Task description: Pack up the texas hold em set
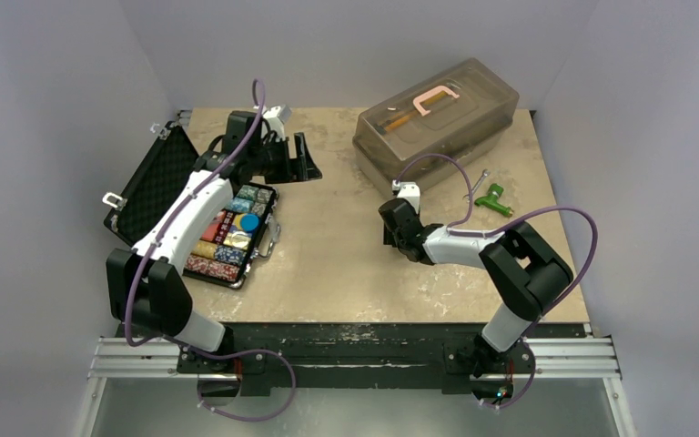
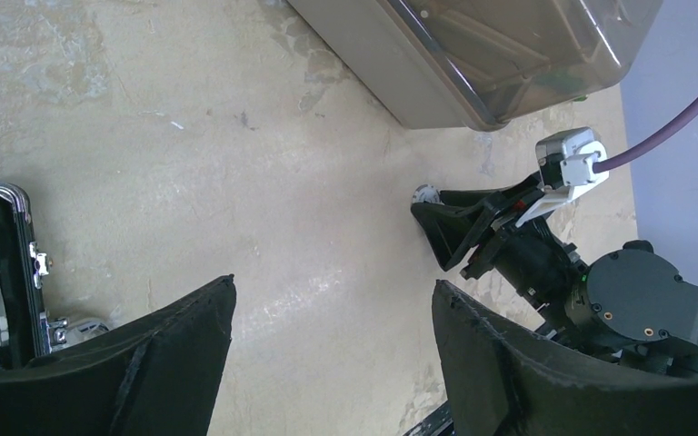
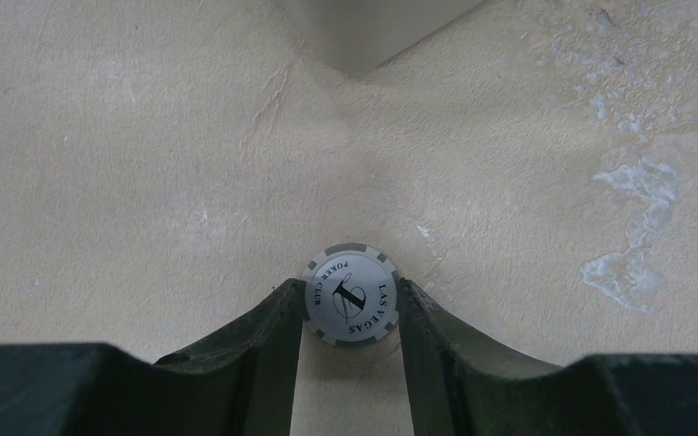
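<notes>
The texas hold em set's black case lies open at the table's left, lid tilted back, with rows of multicoloured chips in its tray. My left gripper hovers open over bare tabletop just right of the case; the left wrist view shows nothing between its fingers and the case corner at left. My right gripper is down at the table's middle right, shut on a loose grey-and-white poker chip that lies flat on the table, a fingertip touching each side. That chip also peeks out by the right fingers.
A large translucent grey tub with a pink clamp on it stands at the back right, close behind the right gripper. A green-handled tool and a wrench lie to its right.
</notes>
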Controlling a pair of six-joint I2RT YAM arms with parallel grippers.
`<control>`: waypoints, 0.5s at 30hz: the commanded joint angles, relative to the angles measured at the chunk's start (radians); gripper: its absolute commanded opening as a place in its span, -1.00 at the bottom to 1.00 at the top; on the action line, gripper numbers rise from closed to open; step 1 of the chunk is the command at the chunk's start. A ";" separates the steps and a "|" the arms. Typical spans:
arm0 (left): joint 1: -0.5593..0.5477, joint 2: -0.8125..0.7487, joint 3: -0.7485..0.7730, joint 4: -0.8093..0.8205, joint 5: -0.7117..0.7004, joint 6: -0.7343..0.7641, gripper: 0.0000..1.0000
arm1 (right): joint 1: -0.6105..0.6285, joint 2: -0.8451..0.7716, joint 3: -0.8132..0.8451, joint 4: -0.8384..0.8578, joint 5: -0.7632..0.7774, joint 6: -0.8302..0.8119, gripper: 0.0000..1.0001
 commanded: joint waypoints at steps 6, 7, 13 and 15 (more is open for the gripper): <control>0.004 0.021 0.046 0.019 0.044 -0.012 0.52 | 0.001 -0.046 0.013 0.017 -0.001 -0.003 -0.26; 0.004 0.023 0.046 0.019 0.046 -0.014 0.52 | 0.001 -0.057 0.012 0.015 -0.001 -0.008 -0.26; 0.004 0.039 0.049 0.019 0.064 -0.020 0.51 | 0.001 -0.111 0.004 0.023 -0.015 -0.037 -0.27; 0.005 0.046 0.051 0.020 0.081 -0.024 0.51 | 0.001 -0.118 0.003 0.023 -0.022 -0.045 -0.26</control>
